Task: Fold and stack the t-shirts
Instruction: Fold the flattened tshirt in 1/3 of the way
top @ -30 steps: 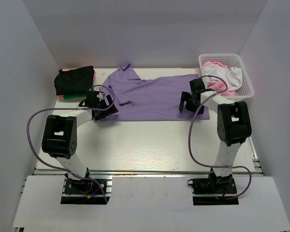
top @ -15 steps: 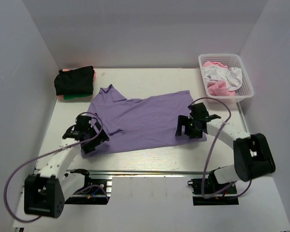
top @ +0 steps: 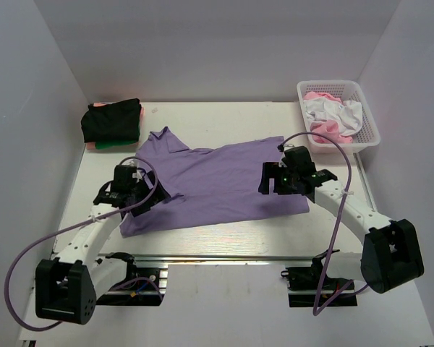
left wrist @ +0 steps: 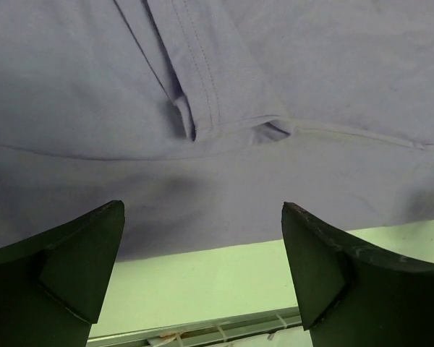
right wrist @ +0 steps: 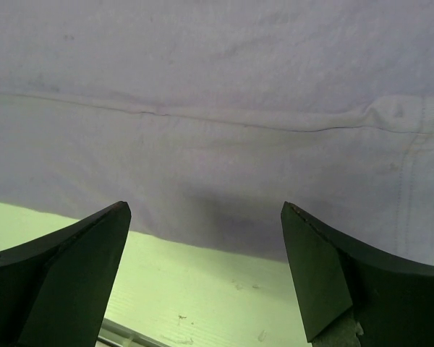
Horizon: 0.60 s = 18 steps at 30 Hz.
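Lavender-purple t-shirt (top: pixel 217 181) lies spread on the table (top: pixel 224 224), collar at the far left, lightly wrinkled, a stitched sleeve hem creased over at its left side; black t-shirt (top: pixel 113 120) folded, topping a stack at the far-left corner; green t-shirt (top: pixel 116 147) and pink t-shirt (top: pixel 91 145) edges show beneath.

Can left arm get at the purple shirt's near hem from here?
Probably yes: the left gripper is open right over the purple shirt at its near hem, with nothing between them.

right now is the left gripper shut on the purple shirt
No, the left gripper is open over the lavender-purple cloth t-shirt, gripping nothing.
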{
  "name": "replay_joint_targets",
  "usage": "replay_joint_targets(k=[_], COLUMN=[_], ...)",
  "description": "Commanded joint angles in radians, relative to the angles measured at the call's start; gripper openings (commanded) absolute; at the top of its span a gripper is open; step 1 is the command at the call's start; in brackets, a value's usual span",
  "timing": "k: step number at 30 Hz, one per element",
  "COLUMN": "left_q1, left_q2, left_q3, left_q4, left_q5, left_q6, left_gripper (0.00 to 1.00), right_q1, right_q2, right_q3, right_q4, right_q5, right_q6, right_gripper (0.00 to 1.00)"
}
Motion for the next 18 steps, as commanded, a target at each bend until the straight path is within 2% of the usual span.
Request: replay_joint_targets(k=[1, 4, 5, 8, 14, 18], left_q1=[-0.007, -0.016, -0.016, -0.016, -0.025, -0.035], left_q2=[0.023, 0.068, 0.068, 0.112, 0.177, 0.215], left_q3=[0.017, -0.003, -0.017, -0.035, -0.035, -0.045], left_q4=[0.067, 0.119, 0.158, 0.205, 0.253, 0.303], left_q5=[0.027, 0.027, 0.027, 0.056, 0.056, 0.044], left_q6=[0.039, 0.039, 0.028, 0.019, 0.019, 0.010], left_gripper=[1.00, 0.94, 0.88, 0.80, 0.79, 0.72], right_q1=[0.002, 0.002, 0.002, -0.001, -0.003, 0.000], right_q2=[-0.011, -0.008, -0.008, 0.003, 0.020, 0.026], right_q3=[0.038, 0.039, 0.036, 0.038, 0.058, 0.065], right_q4=[0.019, 0.015, 0.017, 0.008, -0.018, -0.021], right_q5=[0.060, 0.063, 0.063, 0.063, 0.125, 0.133], right_q6=[-0.019, -0.013, -0.010, -0.003, -0.008, -0.008], right_gripper=[0.90, 0.90, 0.90, 0.90, 0.90, 0.90])
